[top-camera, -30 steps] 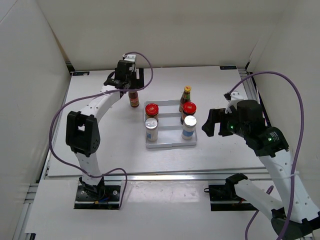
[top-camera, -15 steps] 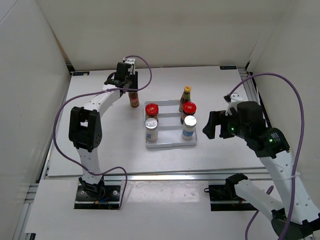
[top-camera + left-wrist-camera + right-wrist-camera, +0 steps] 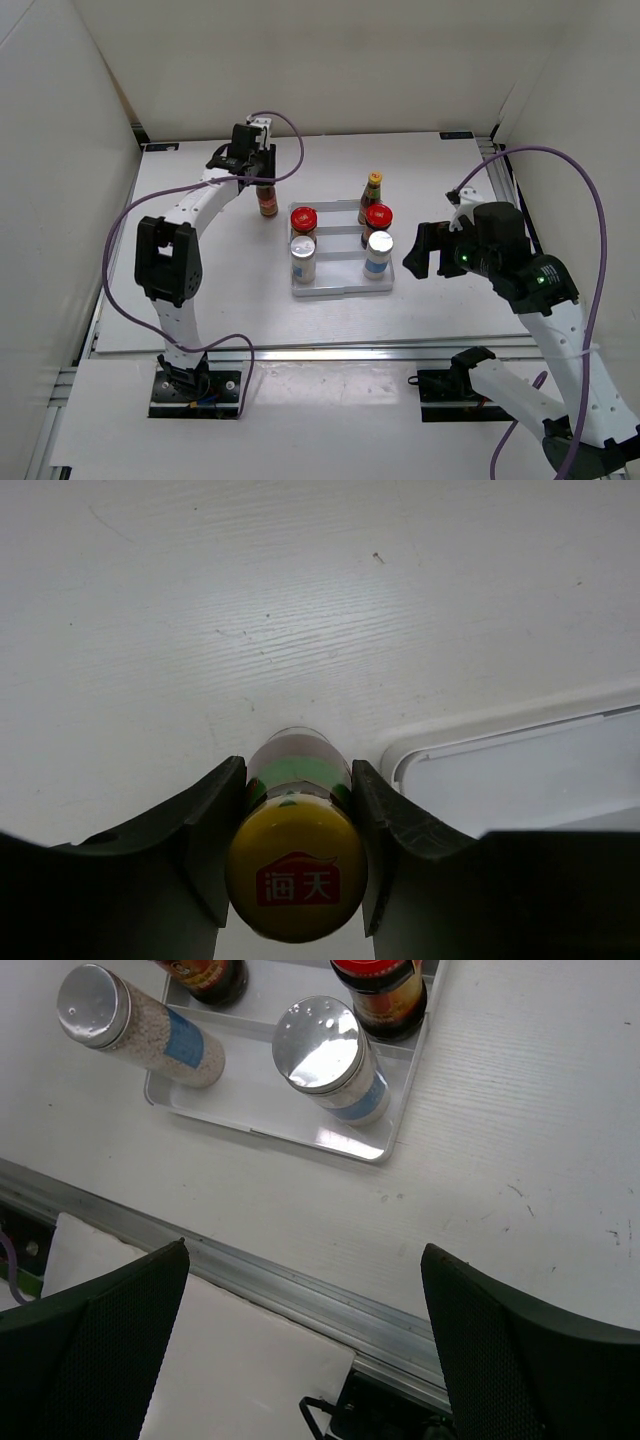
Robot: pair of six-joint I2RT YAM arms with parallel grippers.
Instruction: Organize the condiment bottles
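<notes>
A slim dark-red sauce bottle (image 3: 267,200) with a yellow cap (image 3: 297,880) stands on the table just left of the white tray (image 3: 340,285). My left gripper (image 3: 262,178) is shut on its neck, with a finger pressed against each side (image 3: 298,780). In the tray stand a second sauce bottle (image 3: 372,185), two red-lidded jars (image 3: 303,218) (image 3: 378,215) and two silver-topped shakers (image 3: 303,250) (image 3: 379,243). My right gripper (image 3: 420,250) hangs open and empty to the right of the tray. In its wrist view (image 3: 304,1250) both shakers (image 3: 135,1025) (image 3: 325,1055) show from above.
The tray's corner (image 3: 520,770) lies close to the right of the held bottle. A metal rail (image 3: 300,1300) runs along the table's near edge. White walls enclose the table on the left, back and right. Purple cables loop over both arms.
My left gripper has closed onto the sauce bottle's neck. The right arm and the bottles in the tray have stayed put.
</notes>
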